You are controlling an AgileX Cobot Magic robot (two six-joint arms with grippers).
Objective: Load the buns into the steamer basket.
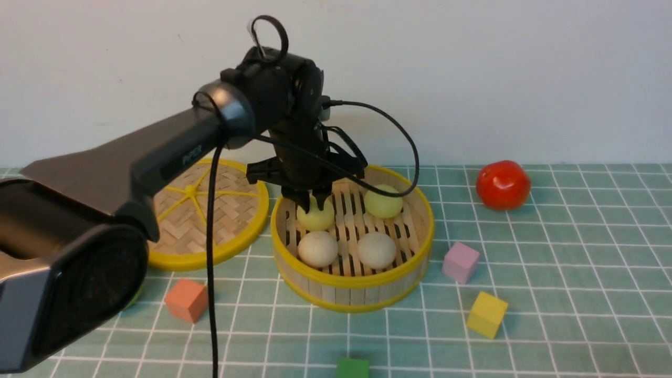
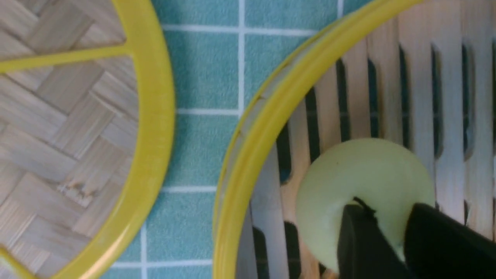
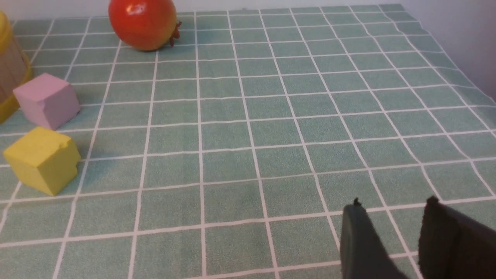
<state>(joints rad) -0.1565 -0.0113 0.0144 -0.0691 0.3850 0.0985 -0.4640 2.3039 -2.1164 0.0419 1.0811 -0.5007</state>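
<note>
Resting on steamer basket (image 1: 353,286) floor, yellow-green bun (image 1: 315,216) sits below slightly open left hand (image 1: 313,201) fingers.

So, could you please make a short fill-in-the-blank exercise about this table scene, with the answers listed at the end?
1. The steamer basket holds ____ buns.
2. The left gripper is above a bun of pale ____ colour.
3. The woven lid lies flat on the ____ side of the basket.
4. The pink cube sits between the basket and the ____ cube.

Missing words: four; yellow-green; left; yellow
</note>
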